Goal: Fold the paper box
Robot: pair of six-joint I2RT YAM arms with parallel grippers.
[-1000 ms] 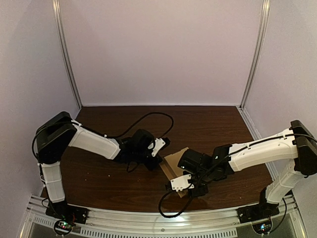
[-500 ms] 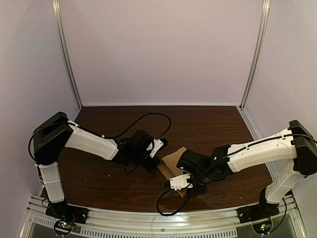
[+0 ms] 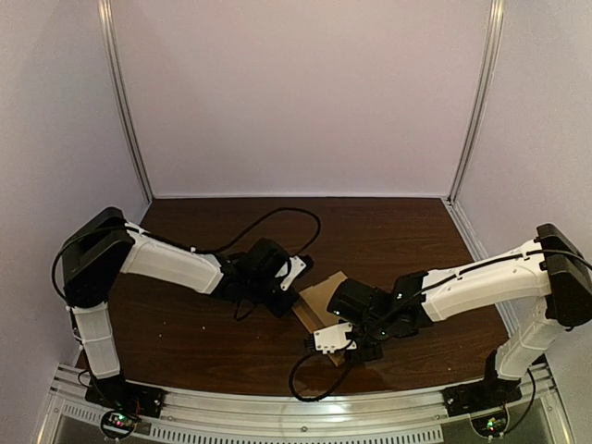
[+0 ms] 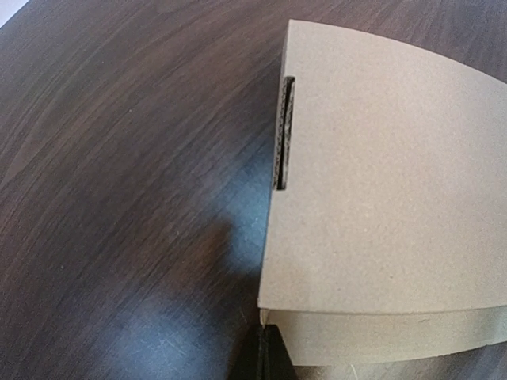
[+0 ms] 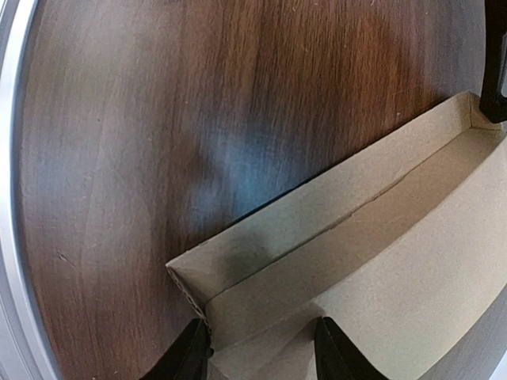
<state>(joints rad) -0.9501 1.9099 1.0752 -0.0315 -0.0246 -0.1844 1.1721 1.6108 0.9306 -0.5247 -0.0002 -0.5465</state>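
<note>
- The paper box (image 3: 324,296) lies on the dark wooden bench (image 3: 185,324), close to the front edge and a little right of the middle, between the two arms.
- It is brown cardboard, only partly formed. The right wrist view shows a low side wall (image 5: 317,218) standing up from the base, with bare wood between it and the metal rail (image 5: 9,198) at the bench's front edge.
- The left gripper (image 4: 271,356) sits at the box's left side. In its own camera only a dark tip shows, at the bottom of the picture, touching the lower corner of a bowed panel. Whether it is clamped on the cardboard or merely pressed against it I cannot tell.
- That panel (image 4: 388,182) curves gently and has a narrow slot (image 4: 283,131) cut along its left edge.
- The right gripper (image 5: 260,352) is at the box's near right part, fingers (image 5: 192,352) spread apart and straddling the corner of the side wall. The cardboard lies in the gap, not pinched.
- A black cable (image 3: 277,215) loops over the bench behind the left arm, toward the back edge, well apart from the box.
</note>
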